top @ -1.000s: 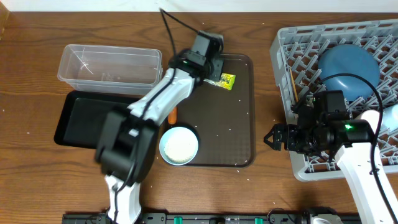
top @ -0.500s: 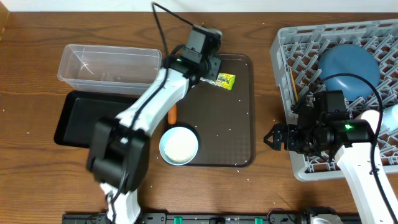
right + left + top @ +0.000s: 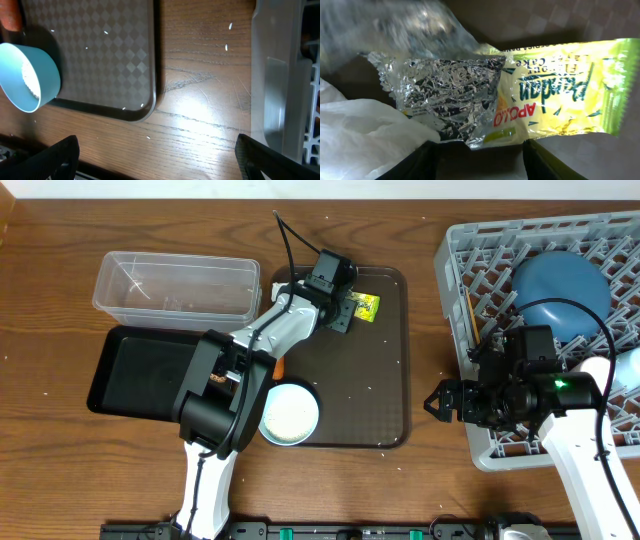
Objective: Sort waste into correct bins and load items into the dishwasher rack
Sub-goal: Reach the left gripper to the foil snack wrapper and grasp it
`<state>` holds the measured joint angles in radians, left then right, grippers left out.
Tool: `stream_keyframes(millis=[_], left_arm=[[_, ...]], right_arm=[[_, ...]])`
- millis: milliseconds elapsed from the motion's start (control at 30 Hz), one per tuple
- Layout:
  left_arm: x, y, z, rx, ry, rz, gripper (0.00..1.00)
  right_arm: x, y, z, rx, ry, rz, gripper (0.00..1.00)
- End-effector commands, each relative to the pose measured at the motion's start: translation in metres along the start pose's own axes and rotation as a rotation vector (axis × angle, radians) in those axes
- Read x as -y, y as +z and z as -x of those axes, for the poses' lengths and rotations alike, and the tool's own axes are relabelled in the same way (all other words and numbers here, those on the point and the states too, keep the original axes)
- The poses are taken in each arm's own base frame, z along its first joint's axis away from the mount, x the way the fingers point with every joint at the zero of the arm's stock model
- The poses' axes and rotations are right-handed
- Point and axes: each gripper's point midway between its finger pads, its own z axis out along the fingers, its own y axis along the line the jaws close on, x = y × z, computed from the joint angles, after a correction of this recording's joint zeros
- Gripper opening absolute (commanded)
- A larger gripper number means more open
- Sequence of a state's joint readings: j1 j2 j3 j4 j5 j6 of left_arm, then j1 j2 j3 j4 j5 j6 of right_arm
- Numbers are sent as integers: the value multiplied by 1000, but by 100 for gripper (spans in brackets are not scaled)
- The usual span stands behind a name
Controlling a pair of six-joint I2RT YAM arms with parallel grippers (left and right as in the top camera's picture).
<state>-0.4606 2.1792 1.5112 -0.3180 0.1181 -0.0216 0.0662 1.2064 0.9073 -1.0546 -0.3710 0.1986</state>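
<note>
The crinkled yellow-green and silver wrapper (image 3: 367, 304) lies at the back of the dark brown tray (image 3: 385, 380). My left gripper (image 3: 347, 311) hovers low at its near edge, open. In the left wrist view the wrapper (image 3: 520, 95) fills the frame just ahead of my fingertips (image 3: 415, 162), with nothing between them, and the crumpled white napkin (image 3: 360, 125) lies to its left. A small blue cup (image 3: 290, 413) holding white rice stands at the tray's front. The carrot (image 3: 277, 366) lies beside my left arm. My right gripper (image 3: 440, 402) is open over bare table beside the rack (image 3: 455, 270).
The clear tub (image 3: 175, 285) and the black tray (image 3: 135, 370) sit left of the brown tray. A large dark blue dish (image 3: 560, 295) rests in the rack. Stray rice grains (image 3: 230, 26) dot the table and the tray. The rack's wall (image 3: 280, 75) stands right of my right gripper (image 3: 160, 167).
My left gripper has gone from shut to open and has moved down, onto the wrapper. The right arm has not moved.
</note>
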Motion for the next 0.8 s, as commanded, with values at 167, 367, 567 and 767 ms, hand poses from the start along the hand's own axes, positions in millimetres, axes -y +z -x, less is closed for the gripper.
stream_keyframes(millis=[167,367,567,767], left_arm=[[12,-3,1,1,12,-79,56],[13,-6,6,13,8,-78,49],[16,-34,25,72,16,-84,50],[16,-34,32,105,23,-80,50]], right_arm=[[-5,2,-2,-11,-1,15,94],[-5,2,-1,-7,-3,16,94],[-5,2,0,0,-6,17,95],[-7,2,6,23,-15,23,96]])
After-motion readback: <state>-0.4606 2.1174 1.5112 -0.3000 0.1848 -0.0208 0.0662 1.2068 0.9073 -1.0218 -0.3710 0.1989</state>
